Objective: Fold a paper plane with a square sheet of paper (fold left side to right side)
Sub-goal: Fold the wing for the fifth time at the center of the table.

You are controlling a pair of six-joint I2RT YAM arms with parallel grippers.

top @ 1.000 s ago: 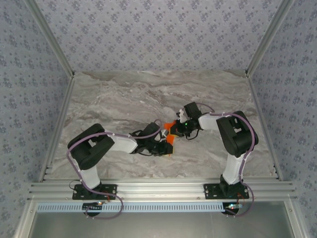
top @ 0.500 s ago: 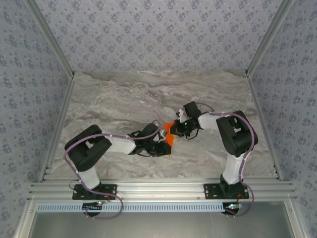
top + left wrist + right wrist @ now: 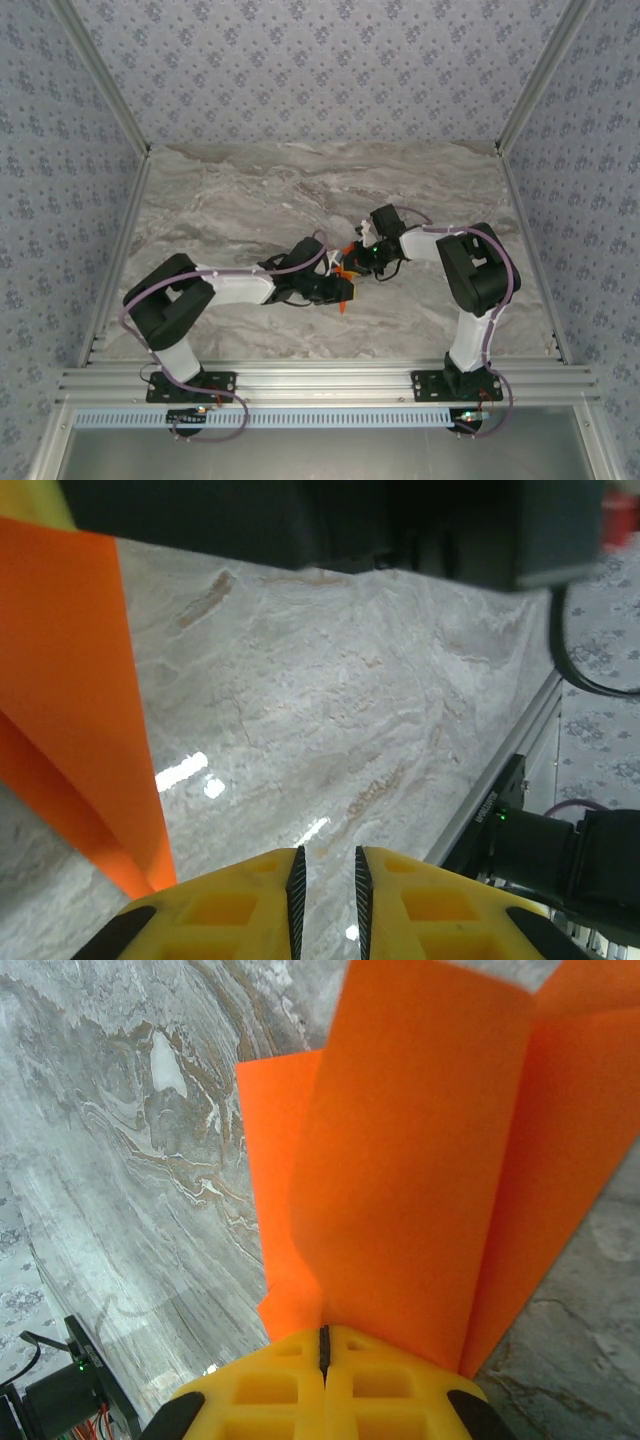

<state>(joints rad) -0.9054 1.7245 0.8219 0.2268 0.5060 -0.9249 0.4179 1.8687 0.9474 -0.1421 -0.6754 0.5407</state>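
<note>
The square sheet of paper (image 3: 420, 1140) is bright orange, creased, and lifted off the marble table. My right gripper (image 3: 324, 1338) is shut on its near edge, and the folds fan upward from the yellow fingers. From above, a small patch of the paper (image 3: 347, 250) shows between the two grippers, with a tip (image 3: 344, 306) below. The right gripper (image 3: 354, 262) comes in from the right. My left gripper (image 3: 342, 290) sits just beside and below it. In the left wrist view the paper (image 3: 70, 680) hangs at the left. The left gripper (image 3: 327, 865) stands slightly open over bare table.
The marble table (image 3: 250, 200) stretches wide behind and to the left of the arms. An aluminium rail (image 3: 320, 380) runs along the near edge and shows in the left wrist view as a rail (image 3: 500, 790). Patterned walls close in the back and sides.
The left arm has stretched to the right, bringing its gripper over the paper, so less orange shows from above. The right arm holds still with the paper.
</note>
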